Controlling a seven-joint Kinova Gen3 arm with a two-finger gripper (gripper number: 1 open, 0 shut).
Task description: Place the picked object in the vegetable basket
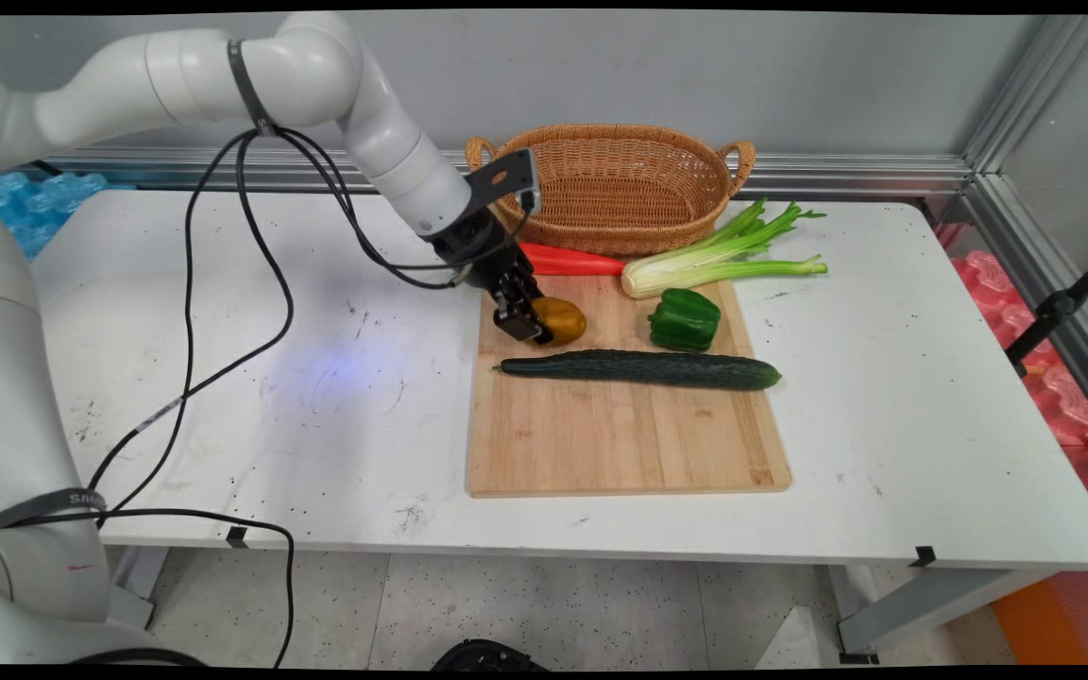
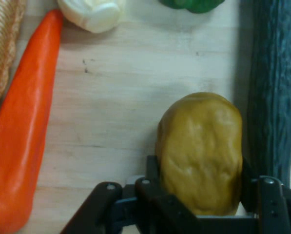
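A yellow-brown potato (image 1: pixel 561 319) (image 2: pixel 200 151) lies at the far left of the wooden cutting board (image 1: pixel 620 434), and my gripper (image 1: pixel 527 316) (image 2: pixel 199 195) is shut on it, one finger against each side. The dark green cucumber (image 1: pixel 643 368) (image 2: pixel 274 92) lies just beside the potato, along the board. An orange-red carrot (image 1: pixel 568 260) (image 2: pixel 26 131) lies on the other side, at the board's far edge. A green bell pepper (image 1: pixel 685 319) (image 2: pixel 191 5) sits on the board to the right of the potato.
A wicker basket (image 1: pixel 615 184) stands behind the board against the wall. A celery bunch (image 1: pixel 719 260) lies across the board's far right corner, its pale base (image 2: pixel 91 14) showing in the hand view. Black cables (image 1: pixel 223 312) hang over the table's left part.
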